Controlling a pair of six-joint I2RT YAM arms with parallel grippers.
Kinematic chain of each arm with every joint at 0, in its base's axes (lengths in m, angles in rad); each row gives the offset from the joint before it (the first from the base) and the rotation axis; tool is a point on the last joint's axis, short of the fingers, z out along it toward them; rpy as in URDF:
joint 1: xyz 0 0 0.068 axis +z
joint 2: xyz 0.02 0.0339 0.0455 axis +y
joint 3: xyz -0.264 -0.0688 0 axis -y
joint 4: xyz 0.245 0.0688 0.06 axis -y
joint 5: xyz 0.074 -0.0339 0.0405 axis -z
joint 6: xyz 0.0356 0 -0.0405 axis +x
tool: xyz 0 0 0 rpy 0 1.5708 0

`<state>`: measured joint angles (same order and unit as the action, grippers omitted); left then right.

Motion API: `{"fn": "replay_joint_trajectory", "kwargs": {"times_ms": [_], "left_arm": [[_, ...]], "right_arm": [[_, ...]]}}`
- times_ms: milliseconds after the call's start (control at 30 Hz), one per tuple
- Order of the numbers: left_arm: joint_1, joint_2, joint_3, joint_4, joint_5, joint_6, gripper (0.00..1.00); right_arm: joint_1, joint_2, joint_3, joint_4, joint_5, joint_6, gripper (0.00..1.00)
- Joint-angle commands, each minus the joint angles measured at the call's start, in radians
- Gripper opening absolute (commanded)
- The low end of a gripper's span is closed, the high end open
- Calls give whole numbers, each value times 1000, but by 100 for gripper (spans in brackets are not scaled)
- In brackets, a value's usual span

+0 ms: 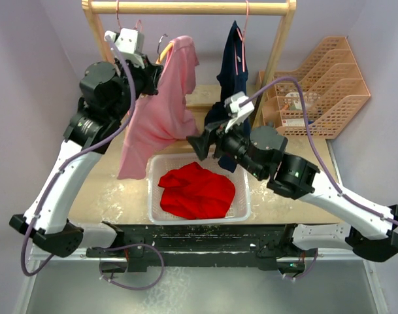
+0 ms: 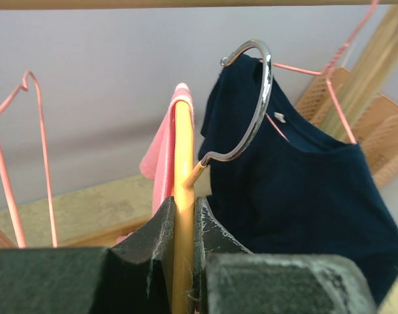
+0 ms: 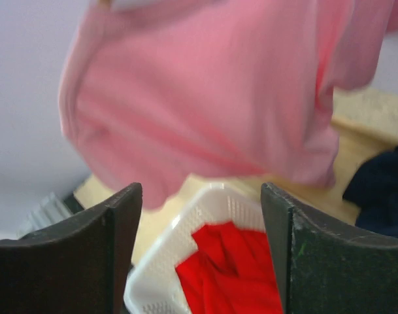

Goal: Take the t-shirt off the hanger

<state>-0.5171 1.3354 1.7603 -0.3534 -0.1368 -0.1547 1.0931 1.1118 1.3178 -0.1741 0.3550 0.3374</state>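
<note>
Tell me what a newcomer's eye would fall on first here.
The pink t-shirt drapes off the yellow hanger, which the left gripper clamps at the upper left. Below it, a bright red garment fills the white basket at the table's centre, with the right gripper open just above its far edge.

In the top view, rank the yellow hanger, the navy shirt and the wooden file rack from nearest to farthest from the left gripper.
From the left gripper:
1. The yellow hanger, clamped between its jaws.
2. The navy shirt, hanging off to its right.
3. The wooden file rack, farthest, at the far right.
</note>
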Motion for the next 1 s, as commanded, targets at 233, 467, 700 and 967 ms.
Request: {"fn": "replay_joint_trajectory", "kwargs": {"times_ms": [233,467,700,967], "left_arm": [[3,-145,21,-109,92,-122,0],[3,-117,34,-163,133,-147,0],[3,-95,25,-165,183,-165,0],[3,-94,-6,-130,284,-210,0]], "right_arm": [[3,165,160,261,-229,-325,70],[4,201,111,348,-347,-423,84],[7,182,25,495,-319,-545,85],[8,251,63,544,-260,-641,84]]}}
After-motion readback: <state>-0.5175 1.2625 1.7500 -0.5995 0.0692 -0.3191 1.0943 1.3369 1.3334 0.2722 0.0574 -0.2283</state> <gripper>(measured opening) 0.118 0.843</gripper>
